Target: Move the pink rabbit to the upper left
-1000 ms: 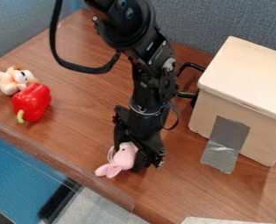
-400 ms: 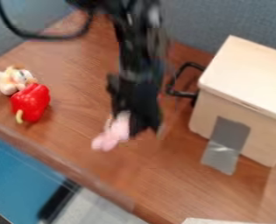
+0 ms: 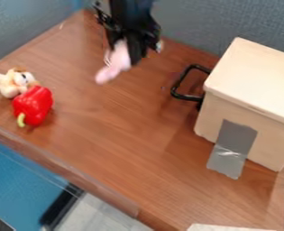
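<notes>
At the far left sits a small cream plush toy (image 3: 14, 82), touching a glossy red pepper (image 3: 32, 106). Both lie well apart from what I carry, and I judge that neither needs handling for this job.

Next comes the pink rabbit (image 3: 115, 63), left of centre in the upper part of the view, hanging at a slant with its narrow lower end pointing down and left. It looks like light, soft plush, so I expect little weight and plenty of give: nothing to crack, and little chance of slipping if the pinch is firm. A hard squeeze would only flatten it. A thin pale loop (image 3: 107, 56) shows along its left side; it could snag on a finger when I let go, so I should part slowly.

My end effector (image 3: 125, 48) is pinching the rabbit by its thicker upper part, which I take to be the best place to hold it. The floppy lower end would make a poorer grip, as it would bend and let the body swing. That loose end should touch the desk (image 3: 132, 135) first and fold, so I would do well to lower gently once over the upper left, then release with the body nearly down.

Farther right, a black handle (image 3: 179, 88) stands beside a pale box (image 3: 252, 76) with grey tape (image 3: 231, 149) on its front. My route leads away from them.
</notes>
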Tool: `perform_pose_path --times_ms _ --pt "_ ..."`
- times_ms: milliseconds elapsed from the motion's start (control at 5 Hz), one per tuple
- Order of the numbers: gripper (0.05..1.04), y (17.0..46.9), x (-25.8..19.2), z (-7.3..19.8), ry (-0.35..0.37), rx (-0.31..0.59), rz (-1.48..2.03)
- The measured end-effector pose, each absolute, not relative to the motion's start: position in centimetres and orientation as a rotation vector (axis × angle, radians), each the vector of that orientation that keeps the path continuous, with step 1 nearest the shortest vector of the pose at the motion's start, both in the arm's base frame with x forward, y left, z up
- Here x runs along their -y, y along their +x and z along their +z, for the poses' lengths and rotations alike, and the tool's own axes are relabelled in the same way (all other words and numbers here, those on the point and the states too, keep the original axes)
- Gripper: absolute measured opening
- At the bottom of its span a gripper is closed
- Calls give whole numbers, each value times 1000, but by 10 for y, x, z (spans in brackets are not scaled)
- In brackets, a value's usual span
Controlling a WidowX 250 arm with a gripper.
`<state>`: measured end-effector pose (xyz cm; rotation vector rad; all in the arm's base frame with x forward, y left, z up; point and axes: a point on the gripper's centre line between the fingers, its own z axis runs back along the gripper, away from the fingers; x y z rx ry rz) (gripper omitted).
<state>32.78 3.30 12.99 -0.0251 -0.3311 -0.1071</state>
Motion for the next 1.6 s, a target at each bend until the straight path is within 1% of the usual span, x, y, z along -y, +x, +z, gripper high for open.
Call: perform_pose_path --times_ms 200,400,600,800,1000,1200,1400,1600 --pt "407 357 -67 122 -1 323 -56" --pt "407 376 -87 115 23 316 -28" --pt "406 396 -112 94 36 292 10" --pt "406 410 -128 72 37 248 12" --pt "447 411 -135 43 20 185 5" --pt "568 405 -144 27 -3 139 13" --pt "870 403 -144 24 -12 127 7" --pt "1021 401 -143 22 -12 123 2"
